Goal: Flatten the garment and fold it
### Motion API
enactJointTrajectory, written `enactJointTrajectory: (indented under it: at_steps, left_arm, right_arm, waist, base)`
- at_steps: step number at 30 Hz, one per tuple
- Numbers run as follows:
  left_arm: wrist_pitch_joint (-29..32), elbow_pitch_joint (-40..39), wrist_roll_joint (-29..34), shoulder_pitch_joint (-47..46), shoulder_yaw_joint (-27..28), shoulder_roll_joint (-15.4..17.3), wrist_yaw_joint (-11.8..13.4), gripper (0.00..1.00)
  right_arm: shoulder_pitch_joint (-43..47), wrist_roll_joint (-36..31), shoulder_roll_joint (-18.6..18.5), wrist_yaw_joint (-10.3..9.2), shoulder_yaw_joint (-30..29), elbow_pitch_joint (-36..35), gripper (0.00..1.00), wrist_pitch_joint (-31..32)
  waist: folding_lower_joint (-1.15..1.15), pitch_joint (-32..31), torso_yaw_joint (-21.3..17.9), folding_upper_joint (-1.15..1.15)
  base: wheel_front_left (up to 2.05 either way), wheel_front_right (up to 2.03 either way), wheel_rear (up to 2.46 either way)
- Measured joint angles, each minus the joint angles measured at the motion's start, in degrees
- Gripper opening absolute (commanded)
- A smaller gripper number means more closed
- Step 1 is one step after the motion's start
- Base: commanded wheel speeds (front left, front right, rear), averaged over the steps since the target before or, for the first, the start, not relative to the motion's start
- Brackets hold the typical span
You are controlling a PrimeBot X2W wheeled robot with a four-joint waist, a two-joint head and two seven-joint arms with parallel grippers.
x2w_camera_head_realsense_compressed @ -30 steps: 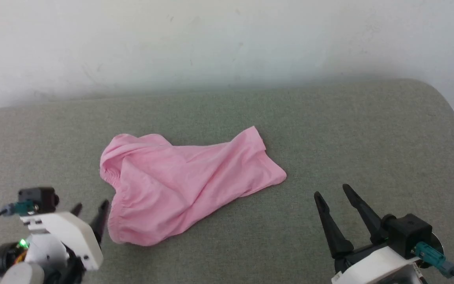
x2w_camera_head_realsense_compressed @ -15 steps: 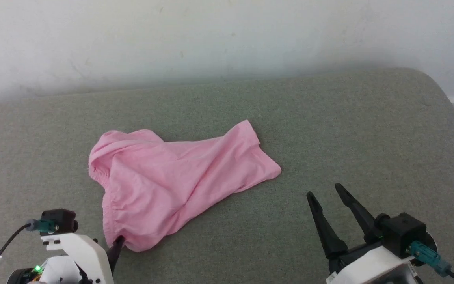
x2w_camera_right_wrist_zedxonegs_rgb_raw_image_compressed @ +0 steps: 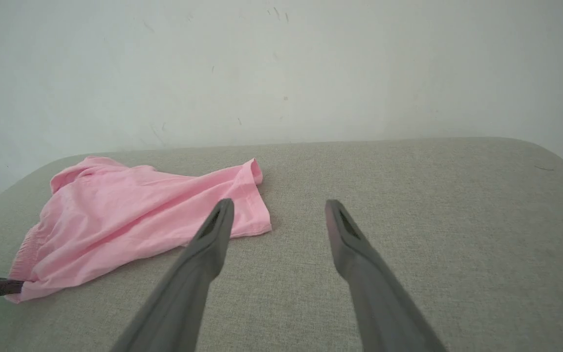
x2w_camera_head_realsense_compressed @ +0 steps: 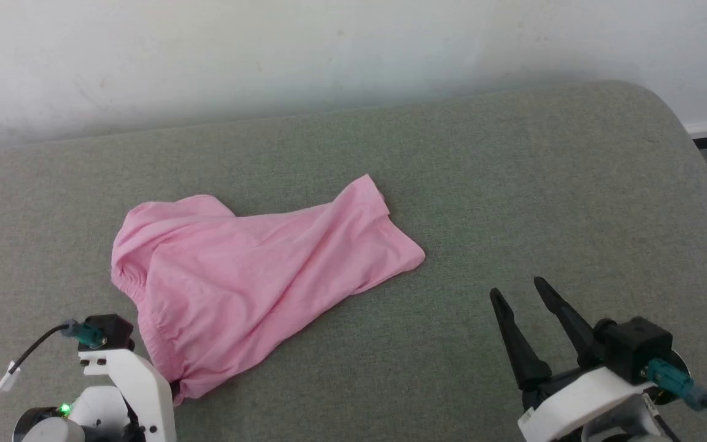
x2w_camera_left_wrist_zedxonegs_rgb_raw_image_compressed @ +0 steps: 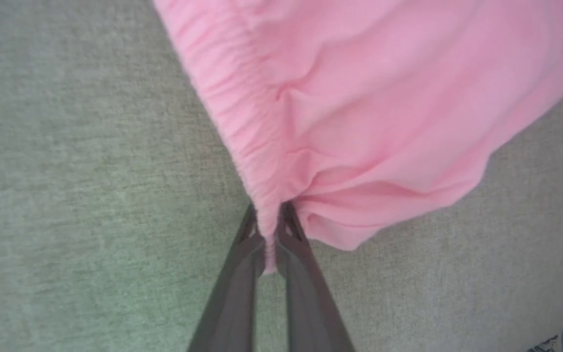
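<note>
pale, scuffed wall (x2w_camera_head_realsense_compressed: 267, 55) stands behind a grey-green upholstered cushion (x2w_camera_head_realsense_compressed: 513, 184) with a rounded far right corner. the garment (x2w_camera_head_realsense_compressed: 255, 288) lies on it, left of the middle, a thin pink piece that is wrinkled and bunched rather than flat. its gathered waistband (x2w_camera_left_wrist_zedxonegs_rgb_raw_image_compressed: 242, 112) runs along the left side, curling over on itself at the far end. the cloth narrows to a hemmed leg end that points toward the far right corner and stops about midway across the cushion.

close to the near edge on the left, the left hand (x2w_camera_left_wrist_zedxonegs_rgb_raw_image_compressed: 268, 234) is closed on the near end of the waistband. the wrist view shows the elastic pinched between the two dark fingers (x2w_camera_left_wrist_zedxonegs_rgb_raw_image_compressed: 242, 254), with folds fanning out from the pinch. whether that corner is lifted off the cushion, i cannot tell.

toward the near right corner, the right hand (x2w_camera_head_realsense_compressed: 515, 287) is open, its fingers spread and holding nothing. they point toward the far edge. it is apart from the garment, to the right of the hemmed end.
</note>
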Motion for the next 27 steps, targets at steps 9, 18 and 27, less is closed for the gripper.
enactJointTrajectory:
  at_steps: [9, 18, 27]
  left_arm:
    - [-6.5, -2.6, 2.1, 0.7, 0.2, -1.9, 1.8, 0.0]
    - [-10.3, -7.6, 3.4, 0.2, 0.2, -2.9, 2.2, 0.0]
    - [-12.5, -10.7, 5.1, -3.9, -1.3, -3.8, 2.2, 0.0]
  right_arm:
    - [-8.4, 9.8, -5.2, -0.02, 0.2, 12.7, 1.0, 14.9]
    - [-23.1, 17.0, -7.2, -0.01, 5.7, 26.3, 1.0, 24.0]
    - [-39.9, 19.9, -4.9, -0.01, 11.2, 43.6, 1.0, 26.9]
  waist:
    - [0.01, -0.4, 2.2, 0.0]
    - [0.01, 0.0, 5.5, 0.0]
    - [0.02, 3.8, 8.6, 0.0]
  base:
    - [0.0, 0.0, 0.0]
    - [0.0, 0.0, 0.0]
    - [0.0, 0.0, 0.0]
